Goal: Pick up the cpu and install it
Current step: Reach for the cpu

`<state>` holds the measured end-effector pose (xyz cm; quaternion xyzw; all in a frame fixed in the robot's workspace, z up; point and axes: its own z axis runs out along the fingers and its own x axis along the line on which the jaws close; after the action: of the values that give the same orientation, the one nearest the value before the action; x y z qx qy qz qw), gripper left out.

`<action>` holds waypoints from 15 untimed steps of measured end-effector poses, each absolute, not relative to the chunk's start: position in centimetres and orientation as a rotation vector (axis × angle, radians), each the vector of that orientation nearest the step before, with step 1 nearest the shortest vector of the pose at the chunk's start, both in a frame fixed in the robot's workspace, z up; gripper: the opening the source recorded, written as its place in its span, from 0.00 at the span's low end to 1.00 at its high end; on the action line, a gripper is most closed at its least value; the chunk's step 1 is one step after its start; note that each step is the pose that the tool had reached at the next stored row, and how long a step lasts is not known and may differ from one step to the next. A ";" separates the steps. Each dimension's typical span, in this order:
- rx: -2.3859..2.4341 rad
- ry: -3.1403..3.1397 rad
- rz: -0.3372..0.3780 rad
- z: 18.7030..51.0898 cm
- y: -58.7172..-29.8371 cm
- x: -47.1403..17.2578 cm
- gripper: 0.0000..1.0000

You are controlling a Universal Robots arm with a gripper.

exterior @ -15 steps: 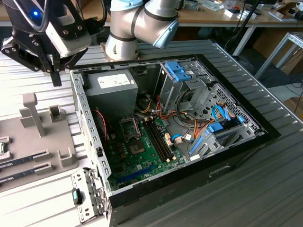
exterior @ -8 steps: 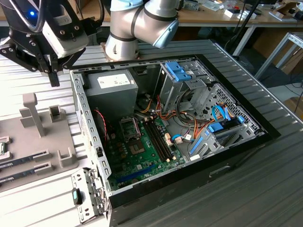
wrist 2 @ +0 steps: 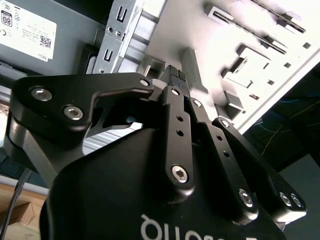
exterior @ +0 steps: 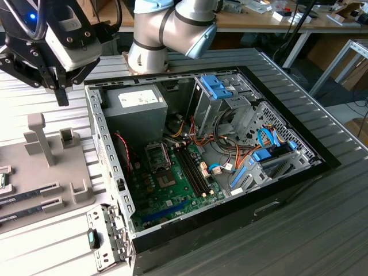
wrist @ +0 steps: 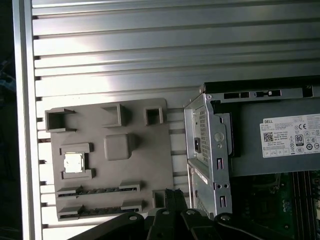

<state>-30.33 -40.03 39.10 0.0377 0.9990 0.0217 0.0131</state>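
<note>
Evidently approach stage; pick not begun. The gripper (exterior: 61,98) hangs with jaws closed together, holding nothing. The cpu (wrist: 73,162) sits in a pocket of the grey fixture plate (wrist: 145,165), below the gripper and well off to its side away from the computer case (wrist: 207,150). Chip lies flat, silver top up; square, no long axis, edges parallel to the plate's. Judgement: pick needs jaws opened, centred overhead.

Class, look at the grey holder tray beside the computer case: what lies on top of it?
In the first wrist view the holder tray carries the cpu in a square recess and two memory sticks in slots. The gripper covers part of its edge.
</note>
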 end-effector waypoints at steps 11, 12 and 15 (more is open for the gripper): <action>0.117 3.112 0.068 39.1 -40.0 -31.2 0.11; 0.117 3.113 0.068 39.1 -40.0 -31.2 0.11; 0.117 3.113 0.068 39.1 -40.0 -31.4 0.11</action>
<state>-31.37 -40.03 39.08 0.0377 0.9990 0.0217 0.0131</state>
